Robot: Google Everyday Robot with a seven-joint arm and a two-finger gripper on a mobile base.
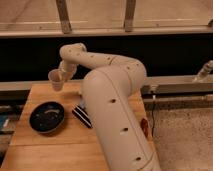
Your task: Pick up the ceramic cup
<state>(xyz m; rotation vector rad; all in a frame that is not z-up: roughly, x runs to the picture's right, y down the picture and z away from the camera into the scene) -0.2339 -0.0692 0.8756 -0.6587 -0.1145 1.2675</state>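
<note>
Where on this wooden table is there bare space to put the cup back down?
Bare wood on the table lies in front of the black bowl and behind it, under the gripper holding the ceramic cup. It's crowded between the bowl, the dark striped object and the arm.

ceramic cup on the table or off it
Off it: the ceramic cup hangs at the hand, above the table's far edge.
</note>
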